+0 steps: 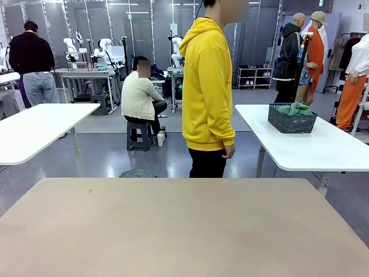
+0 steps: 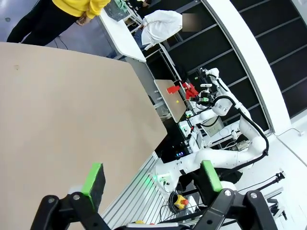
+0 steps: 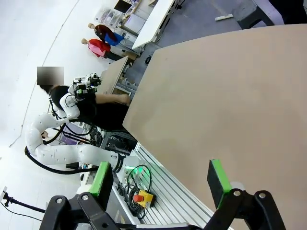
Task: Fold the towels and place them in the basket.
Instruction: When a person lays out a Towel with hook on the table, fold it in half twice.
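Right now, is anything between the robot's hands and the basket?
The person stands beyond the tan table, near that path. The basket, green towel inside, sits on another white table across a floor gap.

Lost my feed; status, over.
Left gripper open, right gripper open. Basket with sea-green towel on far white table. Person stands across beige table.

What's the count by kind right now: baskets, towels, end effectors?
Basket: 1, on the white side table
Sea-green towel: 1, lying in the basket
End effectors: 2, the left end effector and the right end effector, both open and holding nothing
Total: 4
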Available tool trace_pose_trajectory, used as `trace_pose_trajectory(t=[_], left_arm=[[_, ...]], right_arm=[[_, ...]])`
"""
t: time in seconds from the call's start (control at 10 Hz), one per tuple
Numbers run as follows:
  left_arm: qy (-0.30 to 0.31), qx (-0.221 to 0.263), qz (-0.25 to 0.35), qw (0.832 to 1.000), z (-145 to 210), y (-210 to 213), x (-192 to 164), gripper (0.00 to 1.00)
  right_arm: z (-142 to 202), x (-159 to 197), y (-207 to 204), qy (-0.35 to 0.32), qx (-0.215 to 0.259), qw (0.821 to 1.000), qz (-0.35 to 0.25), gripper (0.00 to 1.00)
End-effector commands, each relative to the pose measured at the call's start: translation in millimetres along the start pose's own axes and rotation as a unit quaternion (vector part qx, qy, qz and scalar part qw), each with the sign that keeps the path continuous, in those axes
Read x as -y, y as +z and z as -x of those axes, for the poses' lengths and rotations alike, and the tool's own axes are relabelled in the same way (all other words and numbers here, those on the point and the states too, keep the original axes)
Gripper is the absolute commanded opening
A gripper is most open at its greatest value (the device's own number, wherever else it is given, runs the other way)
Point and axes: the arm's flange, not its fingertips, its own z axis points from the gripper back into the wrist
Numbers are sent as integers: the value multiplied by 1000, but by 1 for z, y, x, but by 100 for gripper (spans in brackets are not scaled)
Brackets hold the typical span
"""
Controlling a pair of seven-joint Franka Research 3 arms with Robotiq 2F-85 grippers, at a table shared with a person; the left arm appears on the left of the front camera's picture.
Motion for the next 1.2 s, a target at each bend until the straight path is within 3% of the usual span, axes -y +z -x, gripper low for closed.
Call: trace_pose_trajectory(t=[0.0, 1.1], left_arm=[[-3, -1, 8, 1000, 0, 1, 0, 100], [-3, -1, 8, 1000, 0, 1, 0, 100]], right_arm=[[0, -1, 0, 6, -2, 1000, -3, 100], [0, -1, 0, 6, -2, 1000, -3, 100]])
